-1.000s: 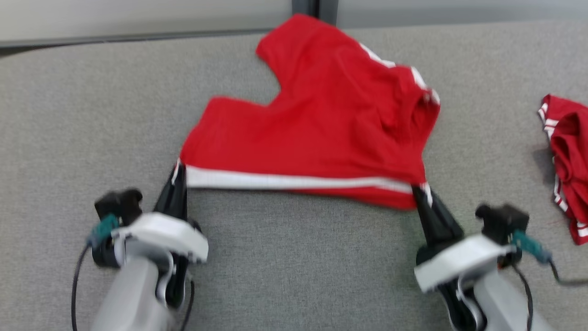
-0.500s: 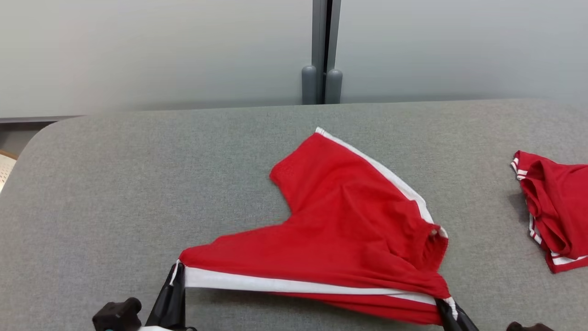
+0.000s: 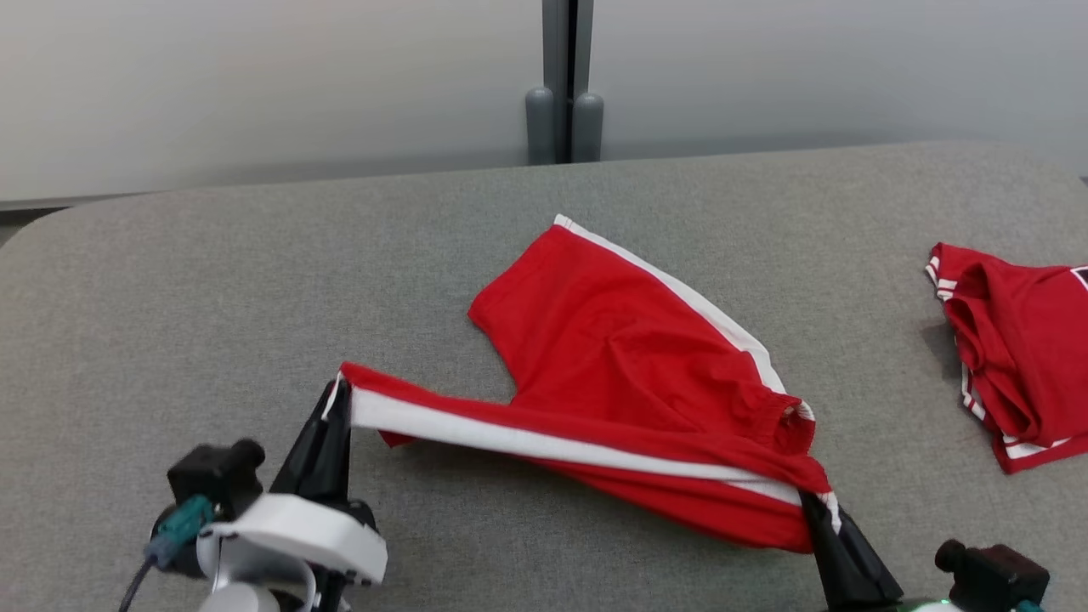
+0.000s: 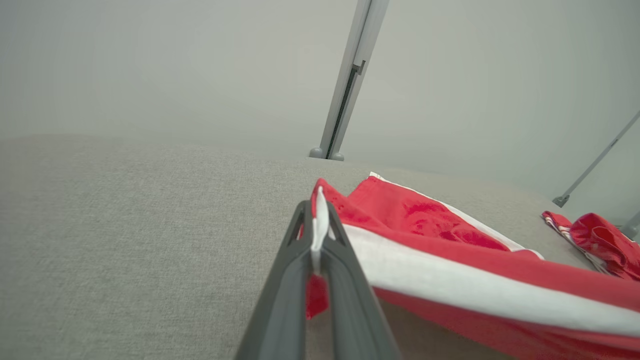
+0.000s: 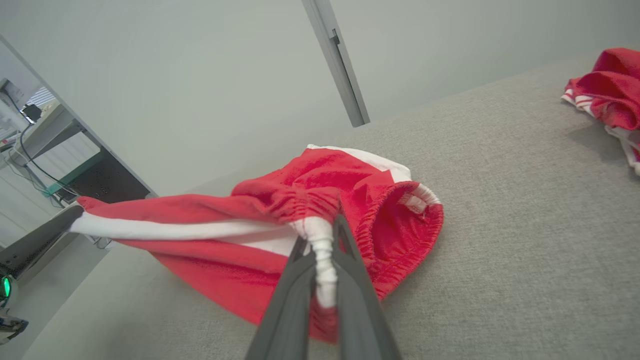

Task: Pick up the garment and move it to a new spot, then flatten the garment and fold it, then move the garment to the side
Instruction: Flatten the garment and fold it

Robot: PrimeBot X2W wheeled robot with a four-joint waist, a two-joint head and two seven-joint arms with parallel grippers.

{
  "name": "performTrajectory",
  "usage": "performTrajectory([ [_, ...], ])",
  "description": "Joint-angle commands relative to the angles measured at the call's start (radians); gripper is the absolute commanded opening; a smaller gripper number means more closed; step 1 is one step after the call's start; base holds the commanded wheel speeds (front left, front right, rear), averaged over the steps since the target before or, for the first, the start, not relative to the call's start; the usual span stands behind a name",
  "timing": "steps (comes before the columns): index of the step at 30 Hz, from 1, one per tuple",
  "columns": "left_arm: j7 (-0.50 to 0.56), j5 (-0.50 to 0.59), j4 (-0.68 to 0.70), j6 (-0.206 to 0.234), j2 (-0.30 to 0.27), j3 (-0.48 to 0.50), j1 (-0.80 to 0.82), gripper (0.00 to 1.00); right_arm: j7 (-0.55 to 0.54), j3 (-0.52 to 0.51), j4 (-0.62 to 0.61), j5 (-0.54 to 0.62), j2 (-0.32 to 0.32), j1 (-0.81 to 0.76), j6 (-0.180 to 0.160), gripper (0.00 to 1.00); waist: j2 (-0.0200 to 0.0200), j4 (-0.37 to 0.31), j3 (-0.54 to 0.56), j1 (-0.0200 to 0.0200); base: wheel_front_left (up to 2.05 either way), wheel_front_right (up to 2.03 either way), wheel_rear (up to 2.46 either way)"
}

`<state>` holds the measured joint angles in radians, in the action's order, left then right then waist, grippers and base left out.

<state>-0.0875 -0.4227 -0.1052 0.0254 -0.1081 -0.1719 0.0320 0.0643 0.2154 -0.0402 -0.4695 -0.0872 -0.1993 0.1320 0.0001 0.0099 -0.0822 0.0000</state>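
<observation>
The garment point(image 3: 629, 374) is a pair of red shorts with white side stripes, lying partly on the grey table point(image 3: 212, 280). Its near edge is lifted off the surface and stretched between both grippers. My left gripper point(image 3: 336, 398) is shut on the hem corner at the lower left; the left wrist view shows the white stripe point(image 4: 450, 285) pinched between its fingers point(image 4: 320, 235). My right gripper point(image 3: 818, 503) is shut on the gathered waistband at the lower right, and its fingers point(image 5: 325, 250) clamp the white elastic. The far leg of the garment point(image 5: 350, 170) rests on the table.
A second red garment point(image 3: 1011, 348) with white trim lies crumpled at the table's right edge. A grey wall panel with a vertical post point(image 3: 561, 81) stands right behind the table. The table's left end is rounded.
The head camera has tilted and shifted between frames. Both grippers have raised the near striped edge off the table, the left end higher, so the front half now hangs taut above the surface.
</observation>
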Motion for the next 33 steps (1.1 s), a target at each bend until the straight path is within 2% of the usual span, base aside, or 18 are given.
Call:
performTrajectory([
  [1,0.003,0.004,-0.004,-0.005,-0.005,0.004,0.039,0.00,-0.003,-0.008,0.008,-0.013,0.002,0.026,-0.002,0.00,-0.0001,-0.025,-0.047,0.0000,0.00,0.00,0.00],
  [6,0.032,0.031,-0.081,-0.036,-0.015,-0.024,0.268,0.00,0.012,-0.018,0.081,-0.067,0.030,0.192,-0.002,0.00,-0.0001,-0.099,-0.189,0.0000,0.00,0.00,0.00],
  [12,0.094,0.036,-0.294,-0.070,-0.021,-0.038,0.556,0.00,0.091,0.056,0.207,-0.179,0.034,0.387,-0.002,0.00,-0.0001,-0.185,-0.316,0.0000,0.00,0.00,0.00],
  [19,0.093,0.045,-0.561,-0.100,-0.011,-0.064,0.792,0.00,0.177,0.138,0.324,-0.271,0.035,0.525,-0.001,0.00,-0.0001,-0.257,-0.380,0.0000,0.00,0.00,0.00],
  [25,0.067,0.045,-0.772,-0.118,0.008,-0.090,0.931,0.00,0.198,0.200,0.393,-0.314,0.034,0.600,-0.001,0.00,-0.0001,-0.298,-0.404,0.0000,0.00,0.00,0.00],
  [26,0.058,0.038,-0.794,-0.122,0.011,-0.091,0.942,0.00,0.200,0.202,0.397,-0.319,0.035,0.606,-0.001,0.13,-0.0001,-0.301,-0.406,0.0000,0.00,0.00,0.00],
  [27,0.047,0.034,-0.813,-0.124,0.013,-0.092,0.952,0.00,0.202,0.203,0.400,-0.323,0.035,0.609,-0.001,0.39,-0.0001,-0.302,-0.407,0.0000,0.00,0.00,0.00],
  [28,0.041,0.027,-0.835,-0.128,0.016,-0.091,0.961,0.00,0.201,0.206,0.404,-0.320,0.035,0.609,-0.001,0.56,-0.0001,-0.304,-0.408,0.0000,0.00,0.00,0.00],
  [29,0.028,0.018,-0.851,-0.131,0.020,-0.089,0.965,0.29,0.201,0.203,0.399,-0.311,0.034,0.608,-0.002,1.00,-0.0001,-0.304,-0.407,0.0000,0.00,0.00,0.00],
  [30,0.009,0.012,-0.865,-0.135,0.022,-0.087,0.967,1.00,0.201,0.195,0.389,-0.298,0.034,0.602,-0.001,1.00,-0.0001,-0.303,-0.402,0.0000,0.00,0.00,0.00],
  [31,0.009,0.012,-0.865,-0.135,0.022,-0.087,0.967,1.00,0.201,0.195,0.389,-0.298,0.034,0.602,-0.001,1.00,-0.0001,-0.303,-0.402,0.0000,0.00,0.00,0.00],
  [33,-0.031,0.010,-0.885,-0.138,0.027,-0.094,0.960,1.00,0.202,0.186,0.367,-0.217,0.035,0.582,-0.001,1.00,-0.0001,-0.299,-0.389,0.0000,0.00,0.00,0.00],
])
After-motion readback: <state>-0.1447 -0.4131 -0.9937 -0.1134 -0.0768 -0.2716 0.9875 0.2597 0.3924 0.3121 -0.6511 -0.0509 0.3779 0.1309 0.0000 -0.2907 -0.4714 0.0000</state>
